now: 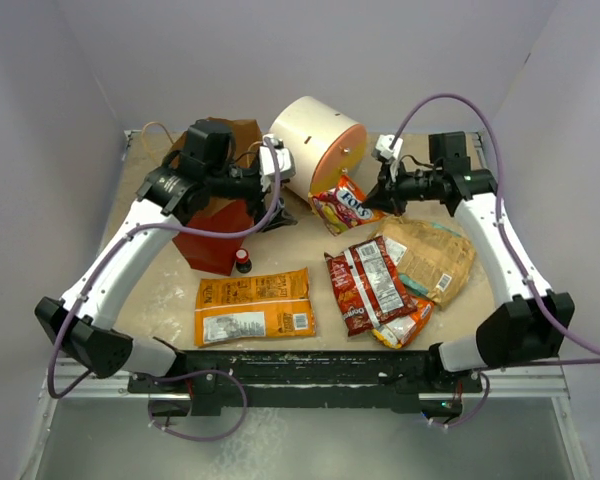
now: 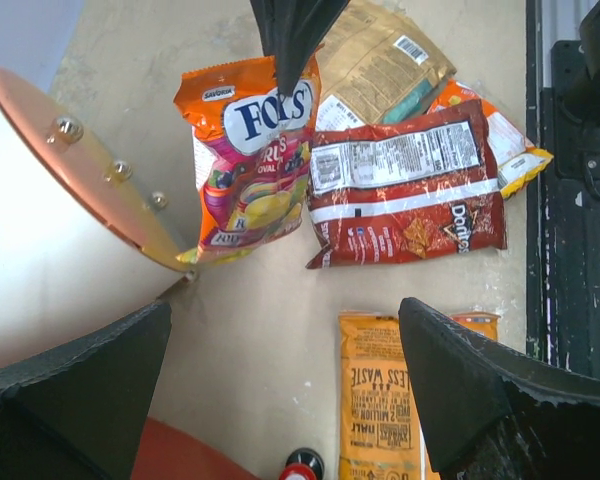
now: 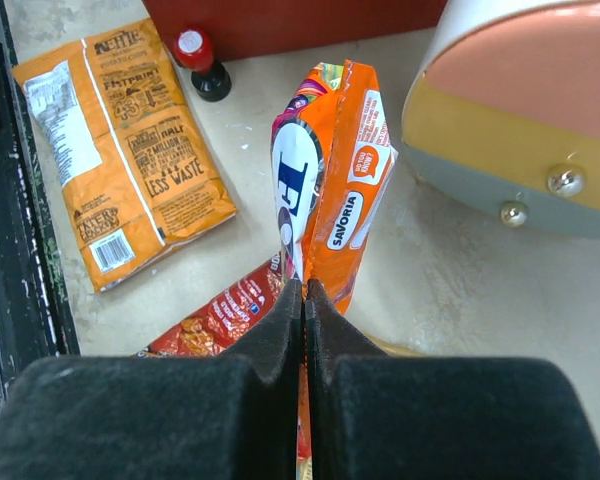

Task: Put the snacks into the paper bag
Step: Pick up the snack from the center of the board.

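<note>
- the right gripper (image 3: 303, 305) has its fingers pressed together on the top edge of a small orange candy packet (image 3: 325, 170). the packet hangs down from them, and i cannot tell whether its lower end touches the table (image 3: 440, 270).
- just under those fingers, to one side, a corner of the dark red packet (image 3: 220, 315) lies flat on the table.
- on the other side of the pinched packet, a cream drum (image 3: 520, 130) lies on its side, near the packet but apart from it.
- further out from the right gripper, the big orange packet (image 3: 120, 150) lies flat with its print up.
- beyond that, a small bottle (image 3: 202, 62) with a red cap stands upright just beside the red wall of the paper bag (image 3: 290, 20).
- the left gripper (image 2: 280, 400) is spread wide and holds nothing. it hovers over the table beside the bag and faces the pinched candy packet.
- the big orange packet and the bottle cap lie below the left gripper, towards one finger. the drum is by the other finger.
- behind the right gripper, beneath its arm, a tan packet (image 1: 435, 255) lies overlapping the dark red one.
- an orange packet (image 1: 405, 328) pokes out underneath the dark red packet.
</note>
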